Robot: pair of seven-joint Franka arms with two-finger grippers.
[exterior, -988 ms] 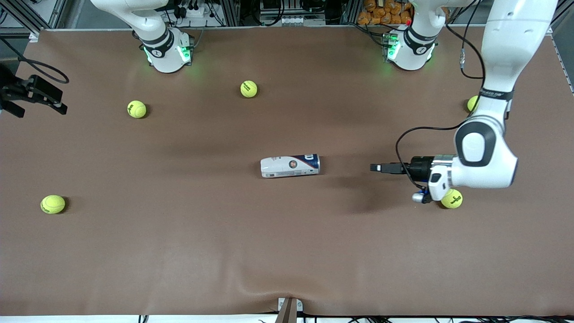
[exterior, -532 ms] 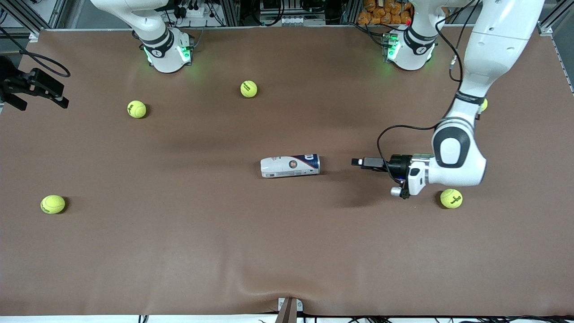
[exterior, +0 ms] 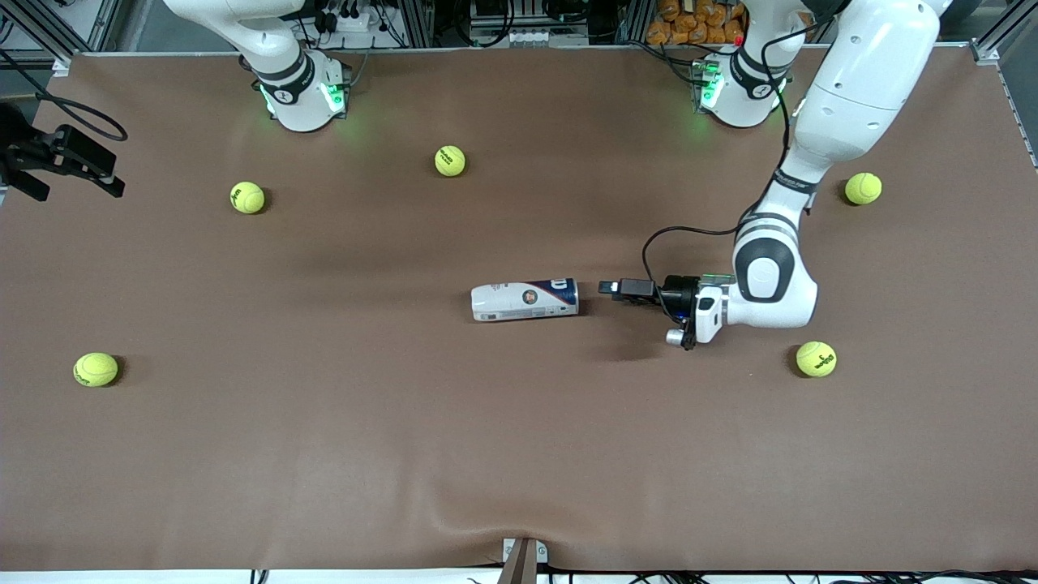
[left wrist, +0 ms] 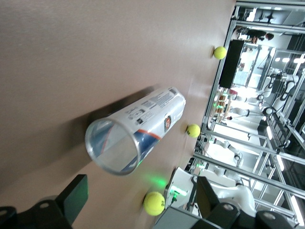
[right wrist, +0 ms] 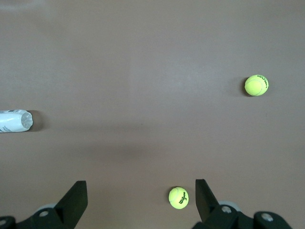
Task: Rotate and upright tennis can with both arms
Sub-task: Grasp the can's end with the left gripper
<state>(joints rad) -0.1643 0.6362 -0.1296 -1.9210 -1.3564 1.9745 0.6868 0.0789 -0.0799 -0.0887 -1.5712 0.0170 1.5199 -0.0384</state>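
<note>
Lying on its side: the tennis can (exterior: pixel 525 300) is seen in the front view at the middle of the brown worktop (exterior: pixel 324 454), its open silvery end turned toward the left arm's end.
Front view, left gripper (exterior: pixel 610 288): it is held low and level, just beside the can's open end, apart from it, with nothing carried.
Front view, right gripper (exterior: pixel 57 162): it is parked at the worktop's edge, well apart from the can; this arm waits.
Front view, tennis balls: five are scattered around the can, none touching it; the closest (exterior: pixel 815 358) lies farther from the camera than the can.
Left wrist view, can (left wrist: pixel 136 136): its open mouth is faced almost head-on; the left fingers (left wrist: pixel 74 193) are spread wide, released, with the mouth between their lines.
Right wrist view, fingers (right wrist: pixel 76 198): these are spread and empty; only the closed tip of the can (right wrist: pixel 14 120) is caught at the picture's edge.
Risk, rolling: the round wall could be nudged by one finger first, so that the can rolls off line.
Risk, sliding: a push along its length would likely slide it, since nothing braces the closed end.
</note>
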